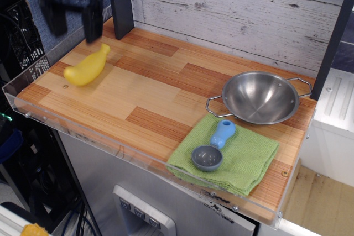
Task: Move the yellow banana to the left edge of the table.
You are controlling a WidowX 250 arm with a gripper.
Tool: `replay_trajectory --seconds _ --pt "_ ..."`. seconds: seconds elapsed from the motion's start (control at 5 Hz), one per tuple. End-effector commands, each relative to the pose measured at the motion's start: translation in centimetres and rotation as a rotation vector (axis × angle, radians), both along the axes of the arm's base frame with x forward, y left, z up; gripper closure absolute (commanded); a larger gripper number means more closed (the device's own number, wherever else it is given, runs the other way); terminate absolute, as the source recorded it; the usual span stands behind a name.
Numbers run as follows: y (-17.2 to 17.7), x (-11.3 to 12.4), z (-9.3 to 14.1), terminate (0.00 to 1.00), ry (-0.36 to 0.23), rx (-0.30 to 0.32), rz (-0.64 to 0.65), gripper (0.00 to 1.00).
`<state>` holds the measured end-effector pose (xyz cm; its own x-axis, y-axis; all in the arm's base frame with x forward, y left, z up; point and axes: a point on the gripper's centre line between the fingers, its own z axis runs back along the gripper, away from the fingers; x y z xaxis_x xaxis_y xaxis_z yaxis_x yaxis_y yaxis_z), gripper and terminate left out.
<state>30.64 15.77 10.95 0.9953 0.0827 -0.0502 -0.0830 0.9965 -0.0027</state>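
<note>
The yellow banana (87,67) lies flat on the table (149,95) near its left edge, stem end pointing up and right. The gripper (74,17) hangs above and clear of it, motion-blurred, fingers spread and holding nothing. A steel bowl (260,98) and green cloth (243,158) sit well apart to the right.
</note>
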Motion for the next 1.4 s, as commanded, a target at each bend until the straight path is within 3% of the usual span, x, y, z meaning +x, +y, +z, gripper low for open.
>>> replay_trajectory --seconds 0.0,0.2,0.4,1.0,1.2 --pt "-5.3 0.1 8.7 0.00 -0.028 0.015 -0.116 0.00" --pt "-7.2 0.3 9.2 0.00 -0.046 0.050 -0.157 0.00" --pt "-7.8 -0.1 9.6 0.00 -0.005 0.085 -0.204 0.00" --pt "-7.8 -0.1 9.6 0.00 -0.005 0.085 -0.204 0.00" --pt "-7.8 -0.1 9.6 1.00 -0.005 0.085 -0.204 0.00"
